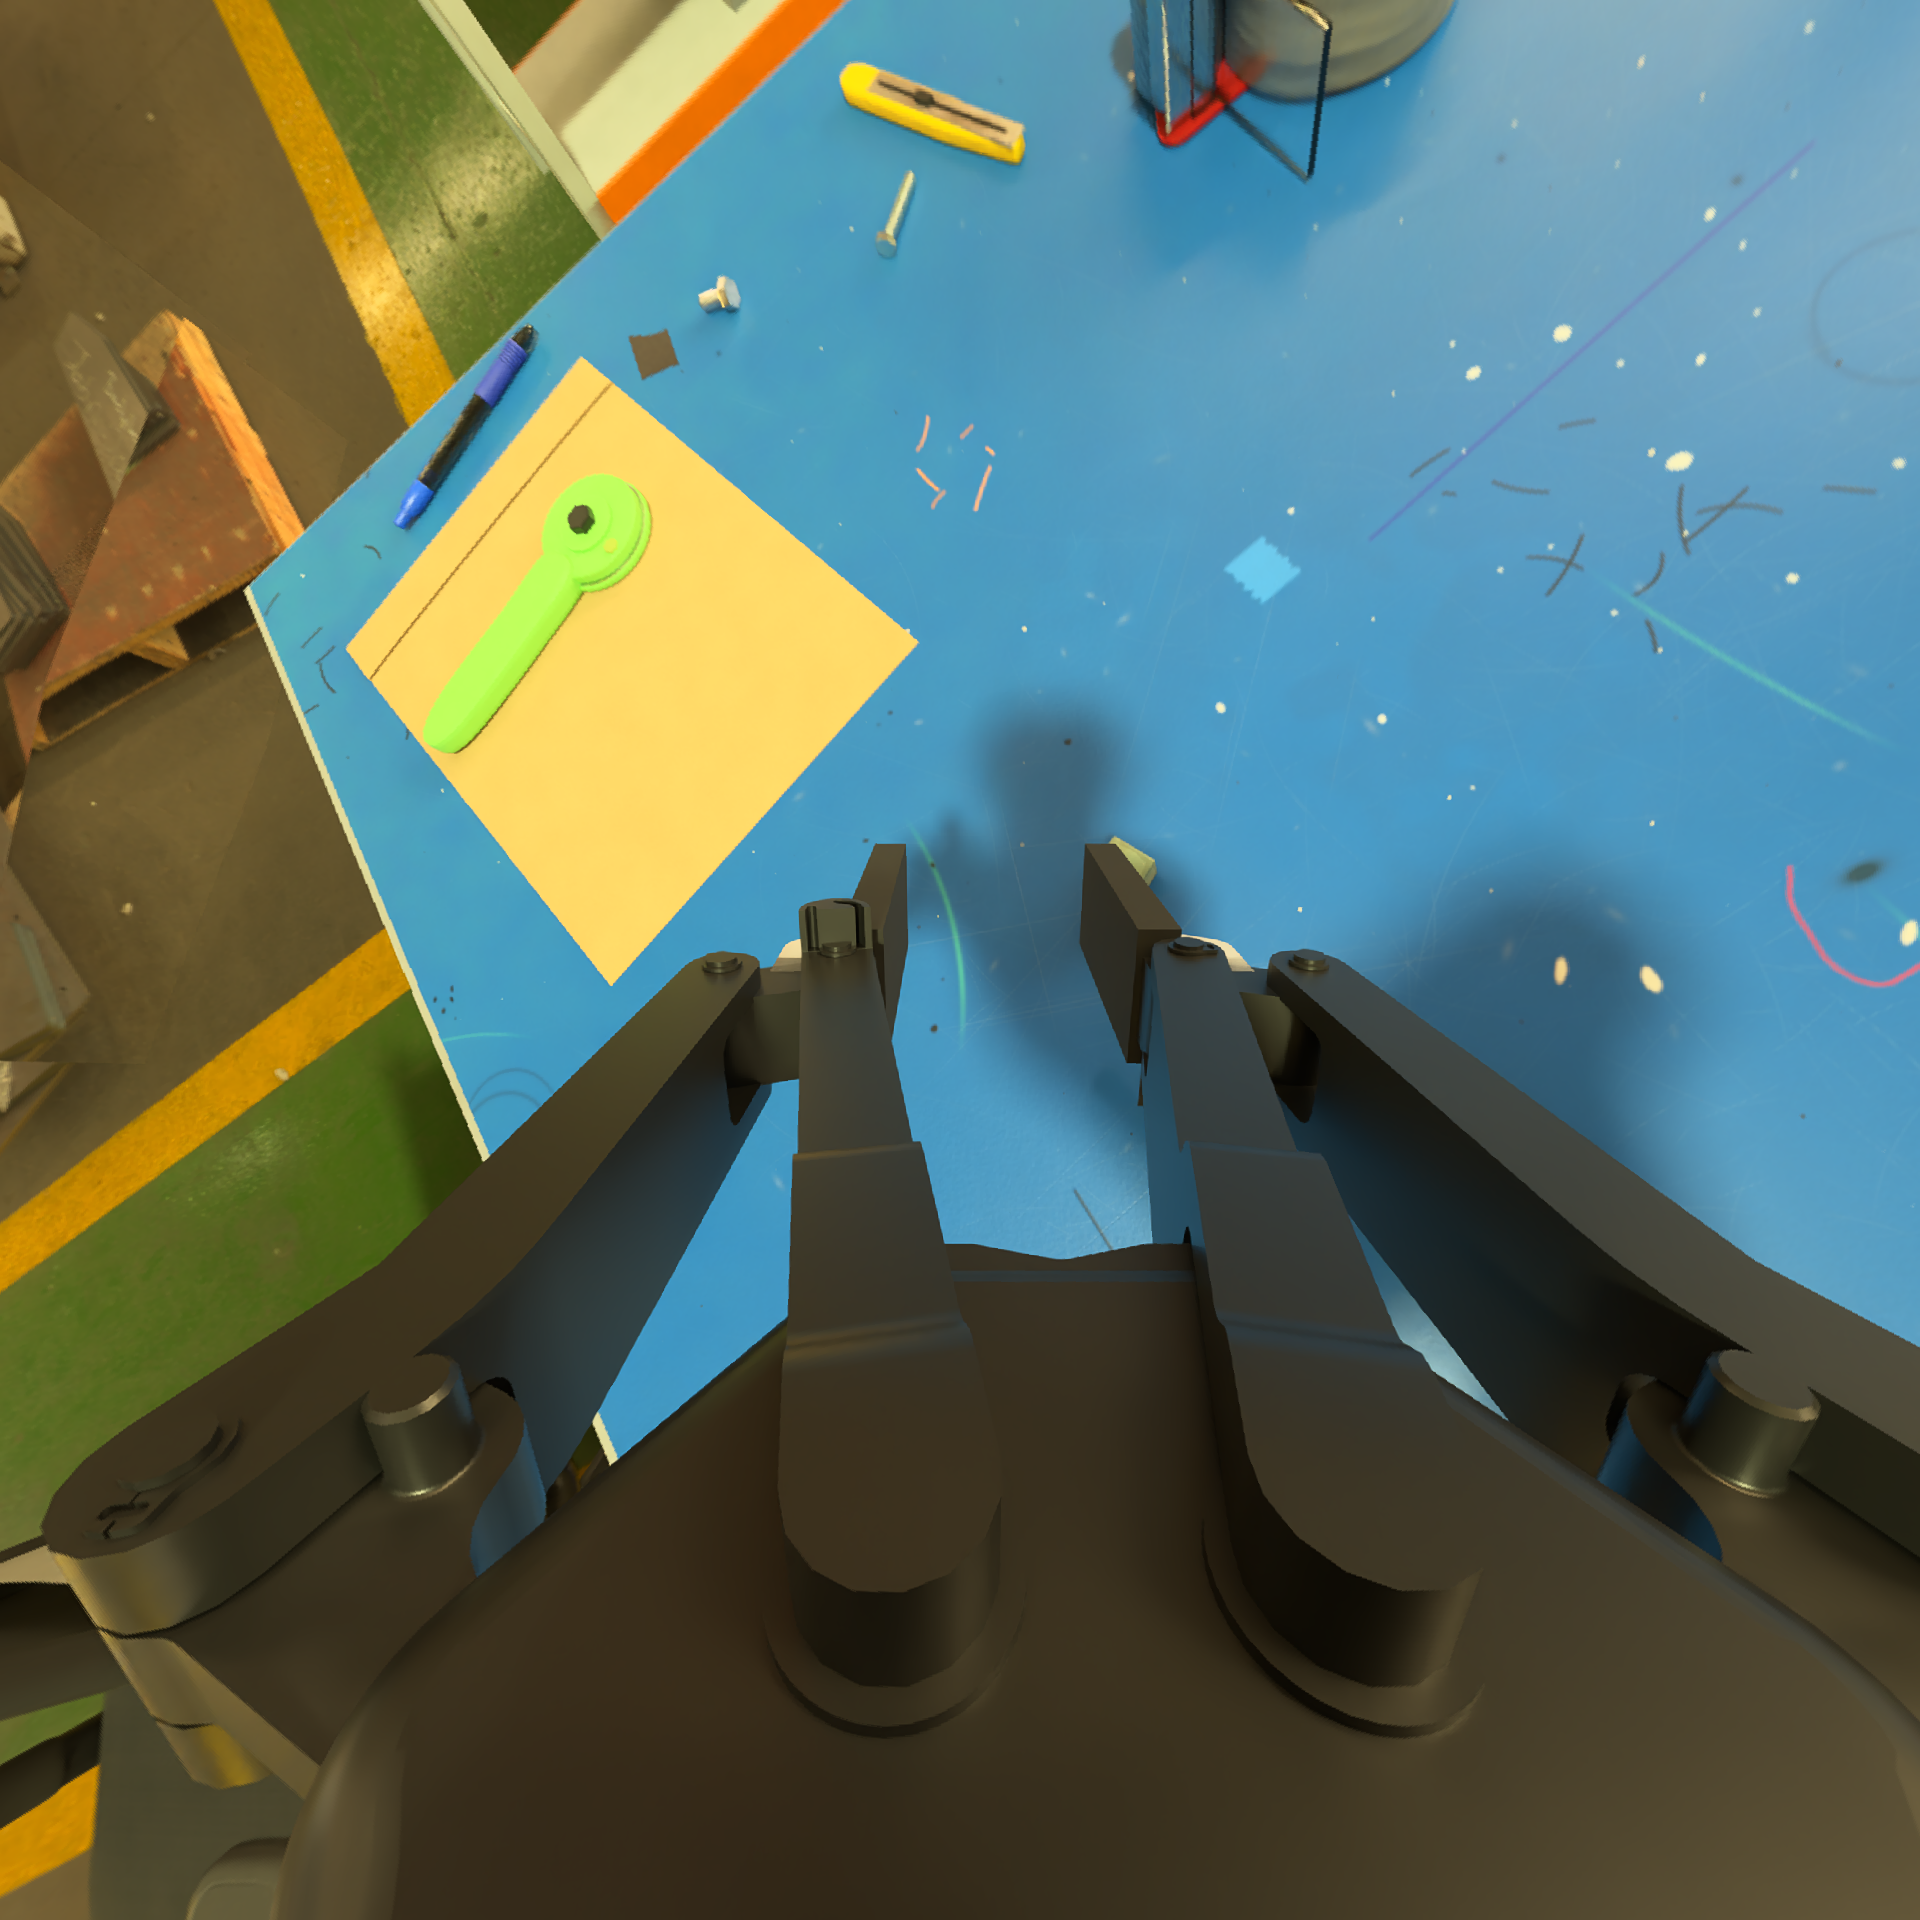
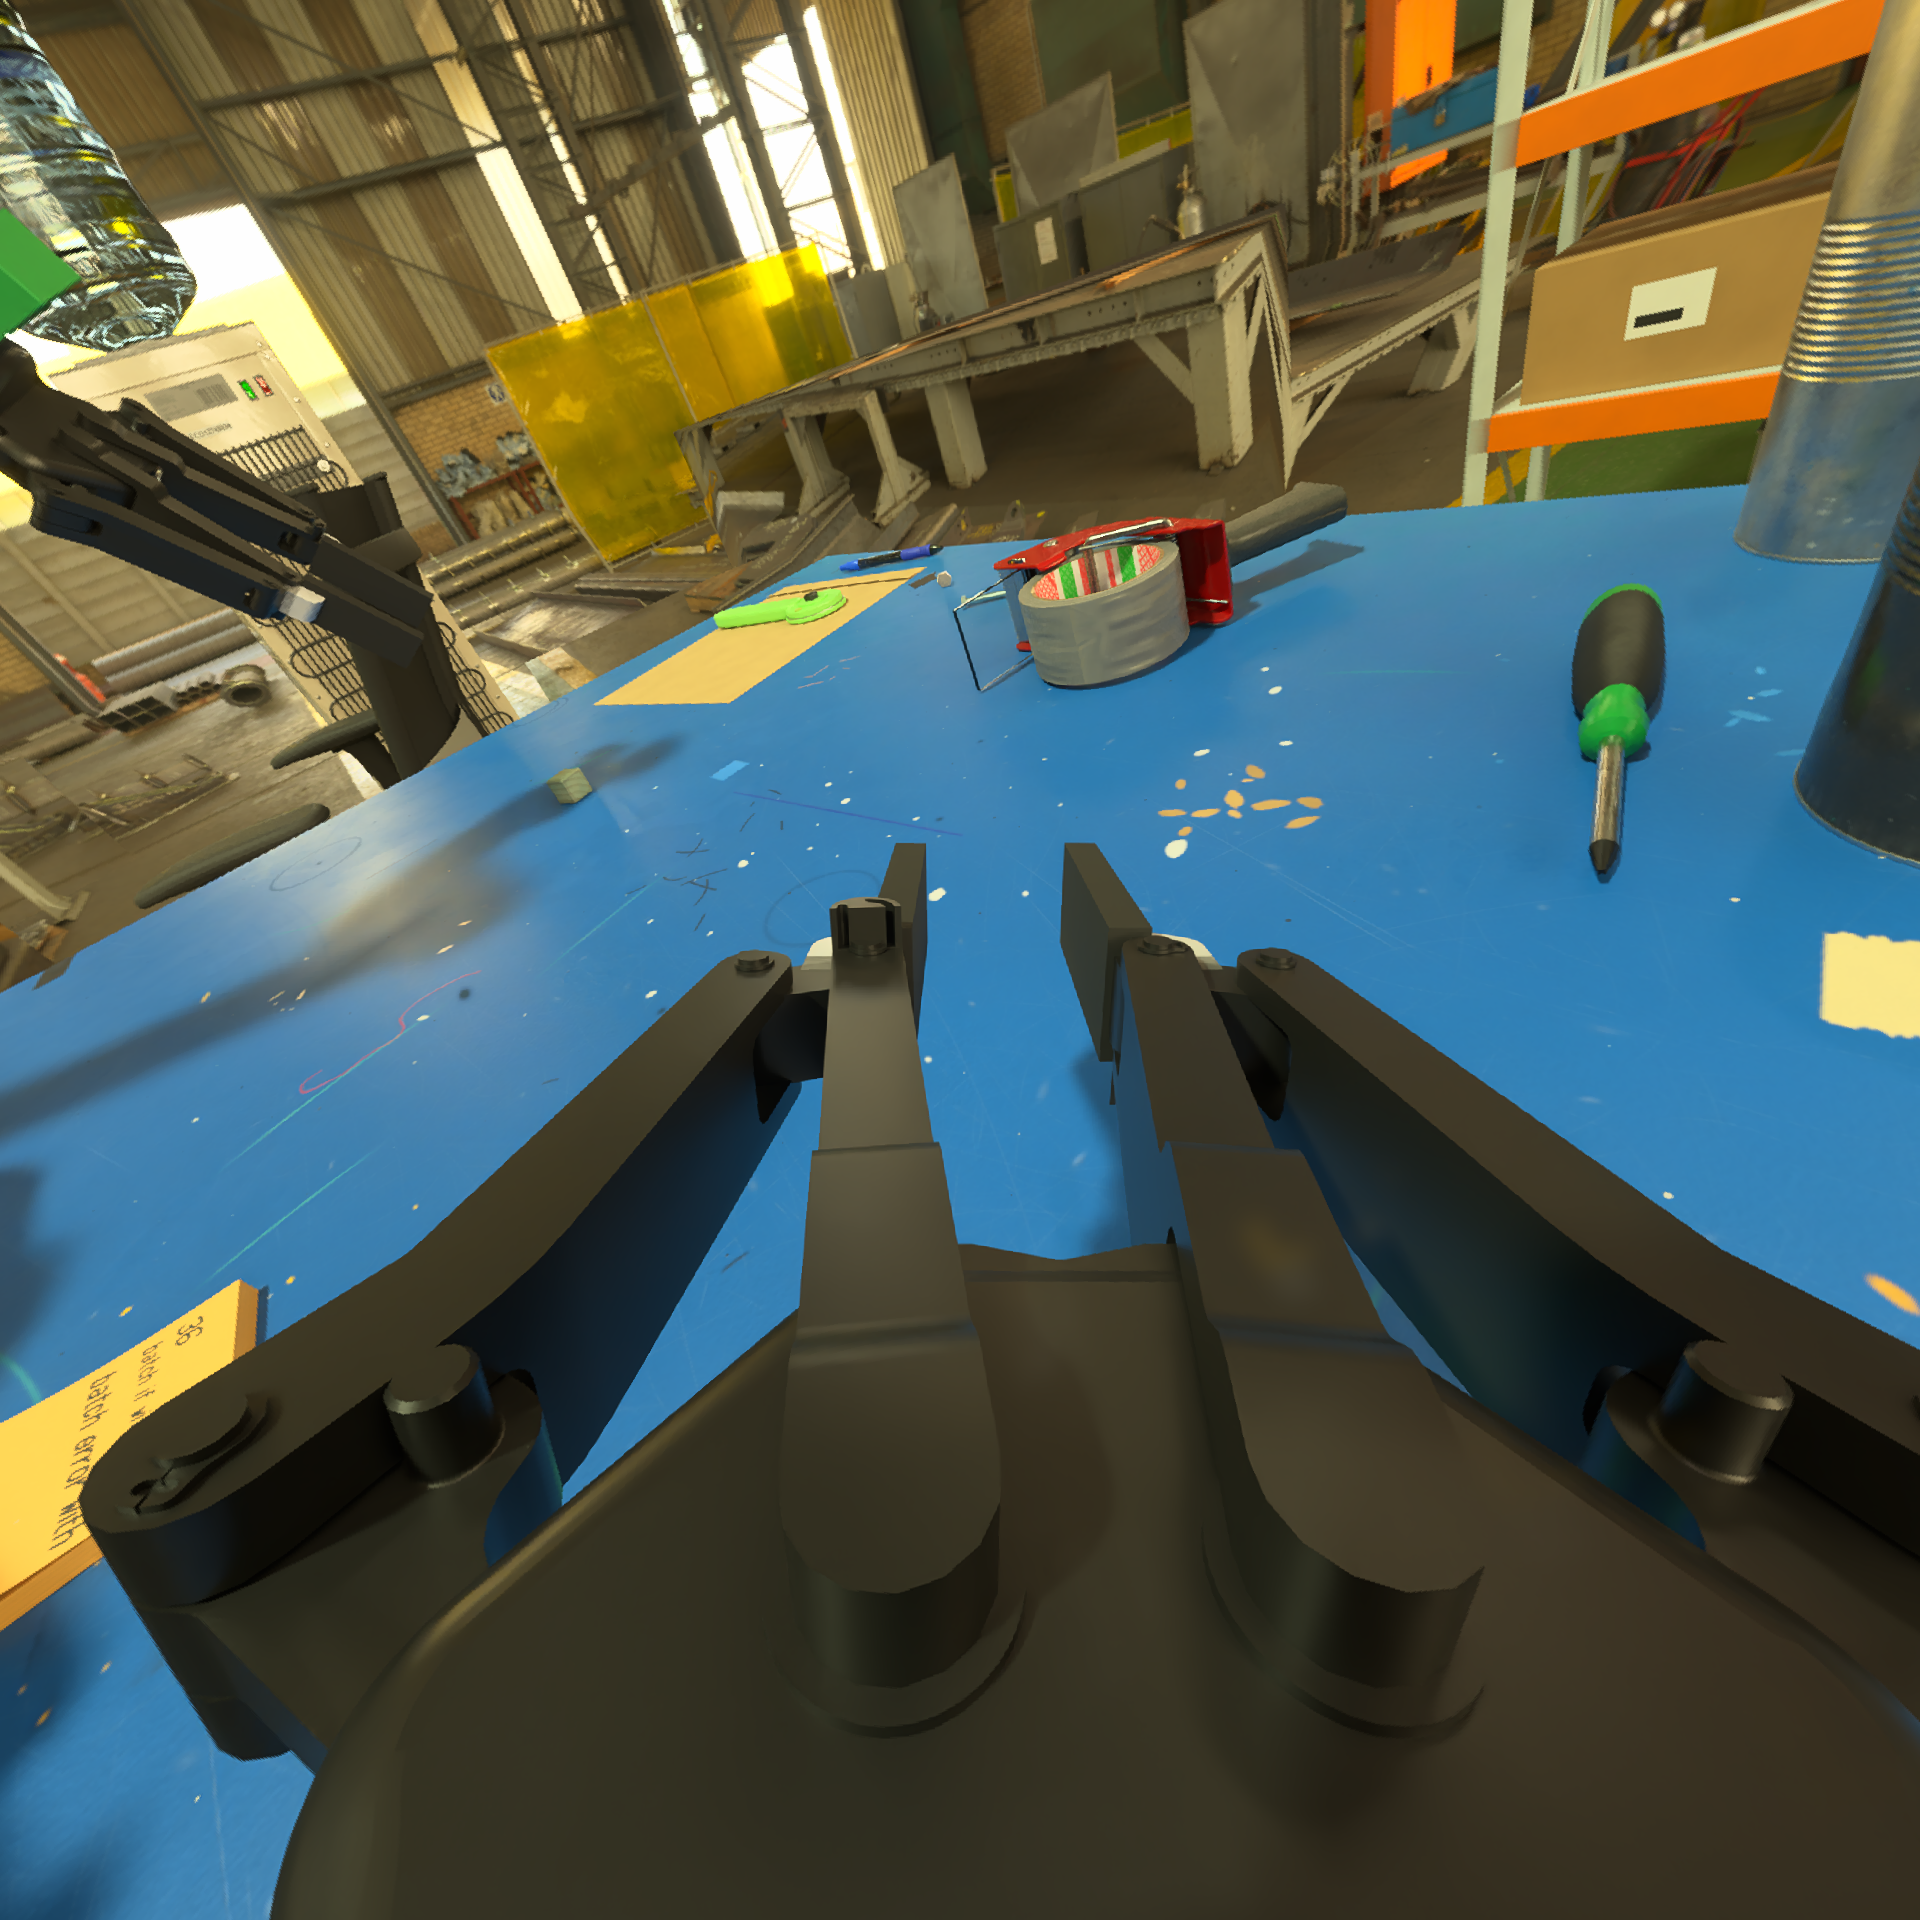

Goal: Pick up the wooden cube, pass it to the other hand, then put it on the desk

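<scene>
The small pale wooden cube [image 2: 569, 784] lies on the blue desk [image 2: 1351, 935] near its far left edge in the right wrist view. In the left wrist view only a corner of the cube [image 1: 1135, 858] shows behind the right fingertip. My left gripper [image 1: 995, 868] is open and empty, hanging above the desk with the cube just beyond its right finger. It also shows in the right wrist view [image 2: 301, 603] high at the left, above the cube. My right gripper [image 2: 994, 868] is open and empty over the middle of the desk.
A green rotary cutter [image 1: 530, 613] lies on a tan sheet [image 1: 665, 707] beside a blue pen [image 1: 468, 426]. A yellow utility knife [image 1: 930, 112], bolts [image 1: 894, 213], a tape dispenser [image 2: 1112, 603], a green screwdriver [image 2: 1610, 717], metal cans [image 2: 1870, 520] and an orange note pad [image 2: 94, 1444] are around.
</scene>
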### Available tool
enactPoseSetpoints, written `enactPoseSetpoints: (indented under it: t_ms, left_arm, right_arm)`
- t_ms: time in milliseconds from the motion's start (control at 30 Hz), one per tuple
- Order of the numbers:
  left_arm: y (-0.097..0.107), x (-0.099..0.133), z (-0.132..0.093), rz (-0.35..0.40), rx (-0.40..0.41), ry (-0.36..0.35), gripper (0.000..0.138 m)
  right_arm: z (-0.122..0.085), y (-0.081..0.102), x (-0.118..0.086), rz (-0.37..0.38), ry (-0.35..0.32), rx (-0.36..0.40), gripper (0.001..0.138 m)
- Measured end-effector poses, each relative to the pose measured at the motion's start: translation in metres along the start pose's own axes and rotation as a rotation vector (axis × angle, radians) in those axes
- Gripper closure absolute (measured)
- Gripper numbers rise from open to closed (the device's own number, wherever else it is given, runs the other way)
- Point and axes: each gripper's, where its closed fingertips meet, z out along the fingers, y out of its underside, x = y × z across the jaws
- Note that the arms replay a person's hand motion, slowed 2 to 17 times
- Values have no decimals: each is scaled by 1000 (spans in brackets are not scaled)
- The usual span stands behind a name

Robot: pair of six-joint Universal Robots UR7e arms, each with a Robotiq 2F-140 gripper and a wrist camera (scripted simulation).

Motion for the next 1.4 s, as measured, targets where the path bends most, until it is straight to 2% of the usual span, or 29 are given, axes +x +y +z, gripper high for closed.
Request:
enactPoseSetpoints:
  t_ms: [333,567,833,1400]
  left_arm:
    - [14,11,20,93,-120,-10,94]
    - [24,13,34,118,-181,2,94]
    - [30,14,48,92,-216,39,93]
    - [32,13,66,-20,-224,107,79]
  right_arm:
    - [2,1,-2,-1,-8,-7,104]
    - [2,3,-3,-4,-11,-13,104]
    - [2,3,-3,-7,-12,-14,104]
    - [0,1,-3,-5,-12,-11,104]
